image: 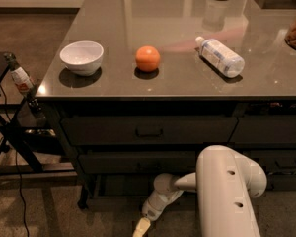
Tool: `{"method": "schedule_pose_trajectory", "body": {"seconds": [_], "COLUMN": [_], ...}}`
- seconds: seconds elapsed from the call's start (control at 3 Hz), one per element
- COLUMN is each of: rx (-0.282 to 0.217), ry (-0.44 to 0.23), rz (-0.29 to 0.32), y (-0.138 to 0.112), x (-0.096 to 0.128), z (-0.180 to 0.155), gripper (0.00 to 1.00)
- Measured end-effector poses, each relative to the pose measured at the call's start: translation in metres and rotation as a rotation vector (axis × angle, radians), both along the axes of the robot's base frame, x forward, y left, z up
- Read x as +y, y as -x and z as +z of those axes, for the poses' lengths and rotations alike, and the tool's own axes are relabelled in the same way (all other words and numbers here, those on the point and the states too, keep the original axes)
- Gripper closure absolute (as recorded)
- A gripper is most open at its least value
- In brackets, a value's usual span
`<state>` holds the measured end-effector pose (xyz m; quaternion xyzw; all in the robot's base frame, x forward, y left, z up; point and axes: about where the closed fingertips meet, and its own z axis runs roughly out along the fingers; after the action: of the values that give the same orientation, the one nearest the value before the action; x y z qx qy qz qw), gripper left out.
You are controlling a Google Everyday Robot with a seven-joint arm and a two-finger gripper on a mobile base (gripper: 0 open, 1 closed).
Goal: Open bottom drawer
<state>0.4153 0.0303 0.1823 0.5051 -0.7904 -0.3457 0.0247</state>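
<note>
- At the far left, a black stand (pixel 15 132) is standing beside the cabinet, well apart from the work, and is not getting in the way.
- The bottom drawer (pixel 118 191) is sitting lowest in the wide stack under the counter (pixel 187 85), just above the floor. Its long axis is running left to right, parallel to the counter's front edge.
- That drawer is looking dark grey-black and is lying in deep shadow. Its front is reading as shallower than the two wide drawers above it. Its pull is not showing here, and the wrist is probably covering it.
- I cannot tell whether the drawer is already standing slightly out from the cabinet.
- The gripper (pixel 142 226) is hanging low at the bottom edge of the view, close to the floor. It is pointing down and to the left, just in front of the drawer's middle stretch.
- From the gripper, the drawer front is lying up and back, toward the cabinet. I judge the coming move is turning on drawing the drawer straight out toward the camera.
- I cannot tell whether the gripper is set wide or narrow, and nothing is showing in its hold.
- To the right, the white arm (pixel 227 191) is bending down from a bulky elbow and hiding the drawer's right part. It is the only arm, so there is no choice of which is nearer.
</note>
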Motion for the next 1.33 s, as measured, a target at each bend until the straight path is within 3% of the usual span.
{"method": "schedule_pose_trajectory", "body": {"seconds": [0.33, 1.0, 1.33], "rx": [0.027, 0.027, 0.064], "ry": [-0.003, -0.004, -0.021], "rz": [0.007, 0.007, 0.028], "y": [0.011, 0.012, 0.038], "x": [0.002, 0.002, 0.003], "z": [0.001, 0.005, 0.012], "gripper": [0.00, 0.00, 0.00]}}
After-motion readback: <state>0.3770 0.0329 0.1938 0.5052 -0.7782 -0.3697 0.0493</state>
